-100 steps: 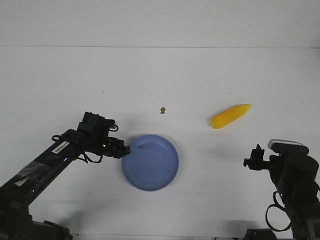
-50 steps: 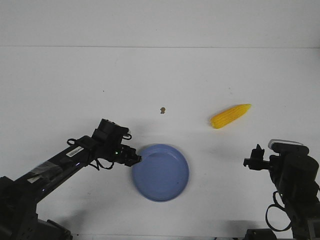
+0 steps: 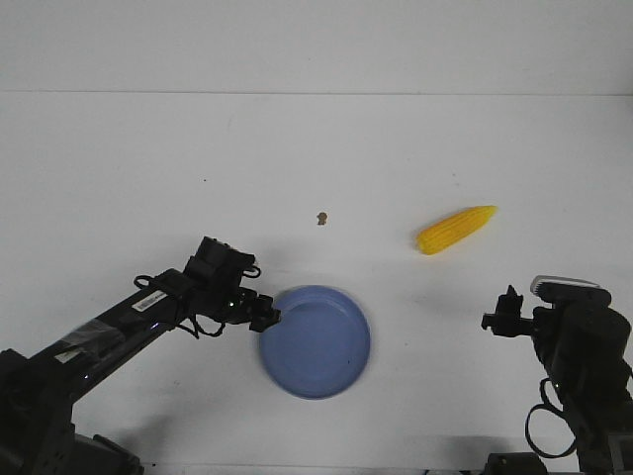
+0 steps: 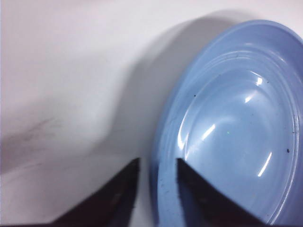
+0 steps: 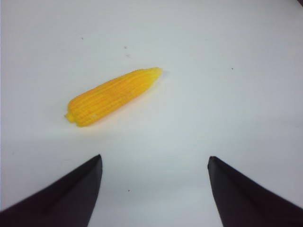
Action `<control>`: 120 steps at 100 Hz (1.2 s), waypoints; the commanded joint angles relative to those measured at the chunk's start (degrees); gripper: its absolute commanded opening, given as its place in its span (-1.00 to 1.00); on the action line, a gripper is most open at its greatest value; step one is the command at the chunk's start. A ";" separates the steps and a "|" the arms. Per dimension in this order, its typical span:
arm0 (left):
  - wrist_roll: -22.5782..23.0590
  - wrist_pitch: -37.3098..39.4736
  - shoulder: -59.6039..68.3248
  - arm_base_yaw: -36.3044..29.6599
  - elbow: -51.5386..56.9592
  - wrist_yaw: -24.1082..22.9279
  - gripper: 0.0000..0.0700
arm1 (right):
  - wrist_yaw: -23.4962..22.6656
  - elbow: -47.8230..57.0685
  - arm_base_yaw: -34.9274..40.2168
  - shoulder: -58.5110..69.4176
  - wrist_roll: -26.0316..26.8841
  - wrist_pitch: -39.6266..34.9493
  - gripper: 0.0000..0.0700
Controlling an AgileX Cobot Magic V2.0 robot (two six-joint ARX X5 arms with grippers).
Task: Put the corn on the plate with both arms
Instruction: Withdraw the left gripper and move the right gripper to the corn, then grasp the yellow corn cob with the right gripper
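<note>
The blue-lavender plate [image 3: 318, 346] lies on the white table in front of centre. My left gripper [image 3: 269, 317] is at its left rim. In the left wrist view the fingers straddle the rim of the plate [image 4: 163, 189], one inside the dish and one outside. They are narrowly parted, with a strip of table showing between the outer finger [image 4: 128, 179] and the rim. The yellow corn [image 3: 456, 229] lies on the table at the right, beyond my right gripper [image 3: 506, 315]. That gripper is wide open and empty, with the corn [image 5: 112, 96] ahead of it.
A small brown speck [image 3: 321, 217] sits on the table beyond the plate. The table's far edge runs across the back of the front view. The right arm's base [image 3: 584, 366] stands at the front right.
My left gripper dragged the plate to the right and nearer the front, then stopped. The plate has since settled slightly back to the left. The right arm and the corn have not moved.
</note>
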 commanded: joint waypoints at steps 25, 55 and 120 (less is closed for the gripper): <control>0.26 3.69 -1.57 0.83 0.92 0.37 0.71 | 0.00 0.76 0.04 0.15 0.39 0.61 0.35; 9.77 0.28 -16.06 6.25 4.44 -18.01 0.71 | -0.02 0.76 0.04 0.15 1.75 0.57 0.35; 10.73 -5.16 -26.01 10.71 4.46 -24.94 0.71 | -4.55 1.84 -0.04 29.38 18.73 22.45 0.48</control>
